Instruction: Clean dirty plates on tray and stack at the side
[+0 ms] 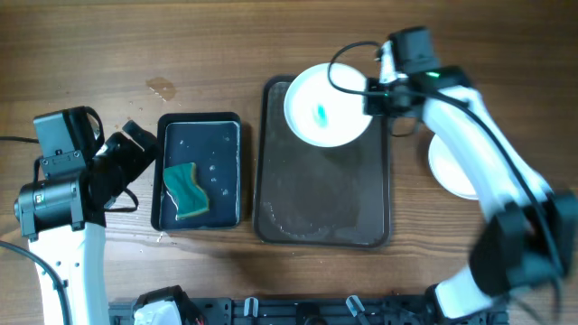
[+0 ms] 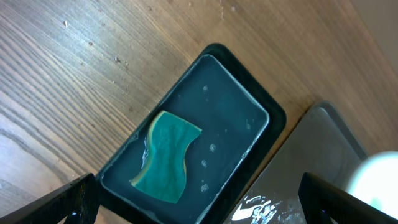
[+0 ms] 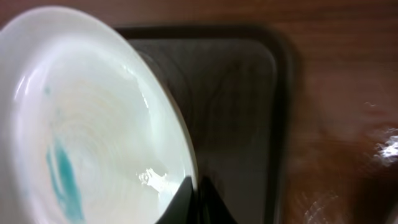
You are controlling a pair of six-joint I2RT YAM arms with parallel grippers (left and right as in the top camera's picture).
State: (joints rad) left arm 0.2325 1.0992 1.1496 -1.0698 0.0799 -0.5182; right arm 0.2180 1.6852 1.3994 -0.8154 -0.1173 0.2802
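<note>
A white plate (image 1: 323,106) with a teal smear is held over the far end of the dark tray (image 1: 323,194). My right gripper (image 1: 372,93) is shut on its right rim; the right wrist view shows the plate (image 3: 93,118) tilted with my fingers (image 3: 196,199) pinching its edge. A second white plate (image 1: 449,167) lies on the table right of the tray, partly hidden by my right arm. A green sponge (image 1: 185,190) lies in a black water basin (image 1: 200,126). My left gripper (image 1: 135,149) is open and empty at the basin's left side; the sponge (image 2: 165,155) shows in its view.
The tray surface (image 2: 311,162) is wet with streaks. A small wet spot (image 1: 161,88) marks the wooden table behind the basin. A black rail (image 1: 298,311) runs along the table's front edge.
</note>
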